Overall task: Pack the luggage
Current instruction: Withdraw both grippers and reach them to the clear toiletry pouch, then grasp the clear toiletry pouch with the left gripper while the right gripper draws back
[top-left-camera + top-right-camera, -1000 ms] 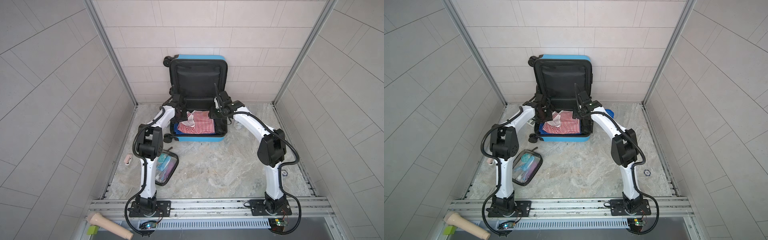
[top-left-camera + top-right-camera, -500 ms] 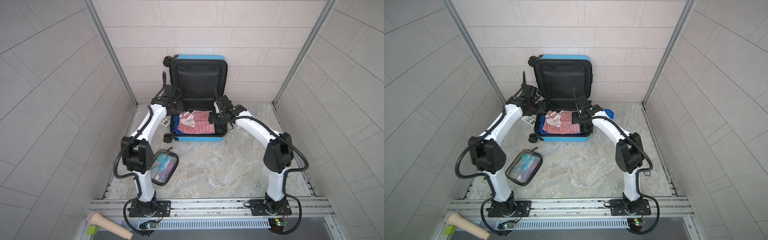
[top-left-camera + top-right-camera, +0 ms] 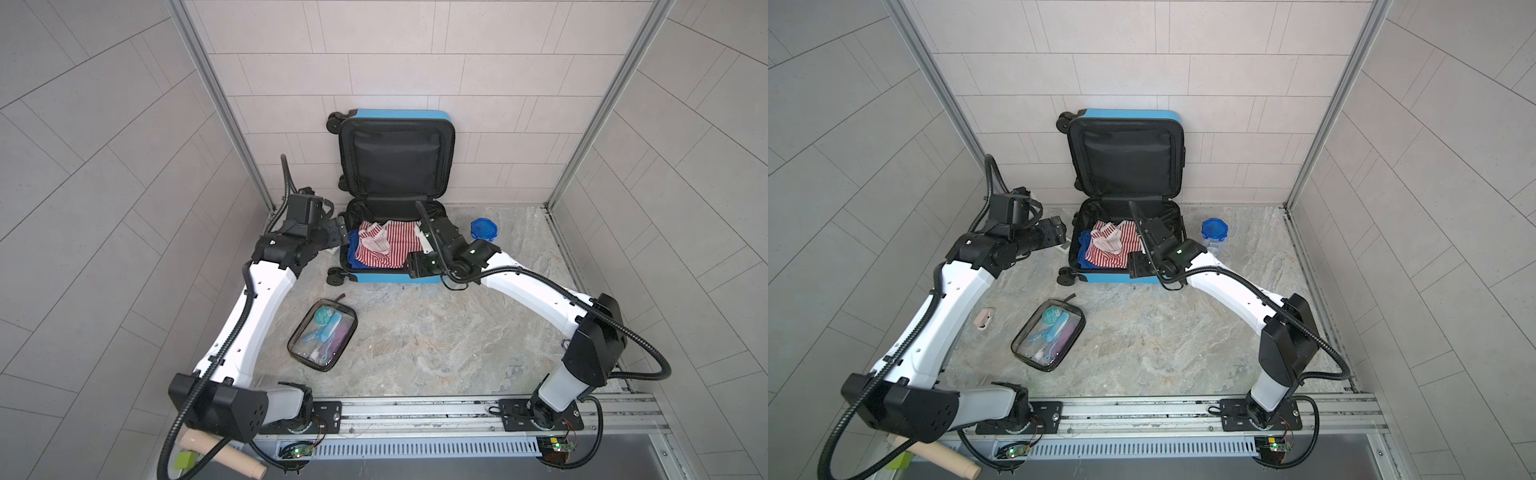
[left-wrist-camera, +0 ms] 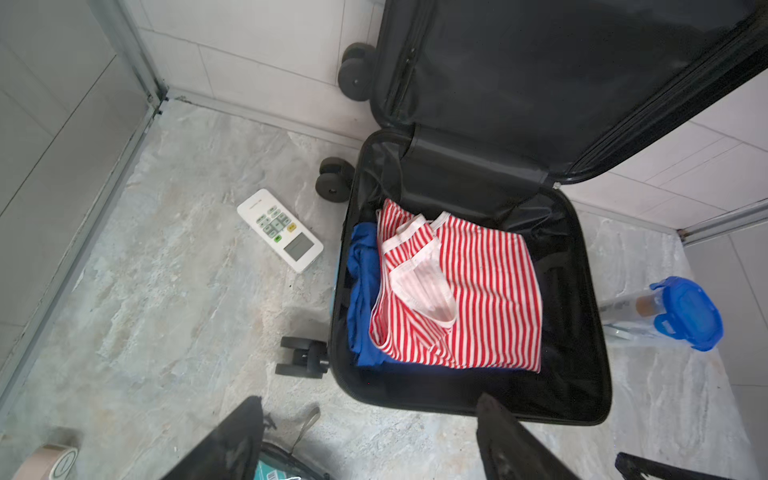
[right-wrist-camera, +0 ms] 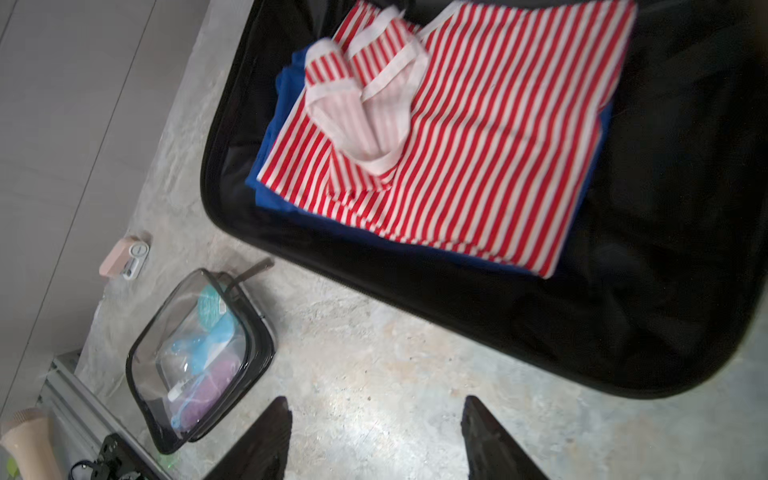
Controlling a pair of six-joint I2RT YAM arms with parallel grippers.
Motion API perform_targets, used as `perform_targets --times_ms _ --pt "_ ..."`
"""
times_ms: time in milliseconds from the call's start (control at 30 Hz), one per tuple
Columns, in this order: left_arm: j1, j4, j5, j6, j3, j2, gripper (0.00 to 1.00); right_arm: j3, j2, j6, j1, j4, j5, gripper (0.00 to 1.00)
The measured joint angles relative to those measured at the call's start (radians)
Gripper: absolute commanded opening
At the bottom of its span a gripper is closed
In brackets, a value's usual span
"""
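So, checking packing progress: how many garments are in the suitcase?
2. A red-striped top lies uppermost in the luggage; a blue garment lies under it, showing along its edge. Others may be hidden beneath.

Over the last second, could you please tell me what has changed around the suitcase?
Both arms pulled back from the luggage. The left gripper swung out to the left, clear of the rim. The right gripper drew back to the front right corner. Both are open and hold nothing. The striped garment stays inside on the blue garment, and the clear pouch stays on the floor.
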State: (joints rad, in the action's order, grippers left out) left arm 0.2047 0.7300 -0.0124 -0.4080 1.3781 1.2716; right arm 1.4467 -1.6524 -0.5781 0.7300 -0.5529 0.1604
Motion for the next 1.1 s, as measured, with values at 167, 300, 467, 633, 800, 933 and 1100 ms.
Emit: perform_targets --times_ms 167,300,467,633,800,933,1100 --pt "-0.016 -0.001 -0.016 -0.071 -0.252 -0.156 0.82 -0.077 -0.008 -0.04 0.146 0.051 -0.004 0.69" --pt "-0.043 -0.018 -0.014 -0.159 -0.45 -0.257 0.86 -0.079 -0.064 -0.079 0.237 0.111 0.005 0.69" --pt "-0.145 -0.05 0.023 -0.245 -0.634 -0.298 0.87 -0.074 -0.186 -0.14 0.293 0.185 0.042 0.69" --pt "-0.337 -0.097 0.069 -0.277 -0.729 -0.299 0.95 -0.028 -0.304 -0.184 0.325 0.209 0.074 0.69" --pt "-0.459 -0.156 0.121 -0.274 -0.756 -0.263 0.93 0.02 -0.356 -0.206 0.345 0.222 0.107 0.69" --pt "-0.468 -0.184 0.168 -0.262 -0.756 -0.177 0.9 0.042 -0.365 -0.213 0.347 0.233 0.122 0.69" --pt "-0.468 -0.211 0.229 -0.234 -0.797 -0.123 0.88 0.047 -0.365 -0.213 0.342 0.237 0.125 0.7"
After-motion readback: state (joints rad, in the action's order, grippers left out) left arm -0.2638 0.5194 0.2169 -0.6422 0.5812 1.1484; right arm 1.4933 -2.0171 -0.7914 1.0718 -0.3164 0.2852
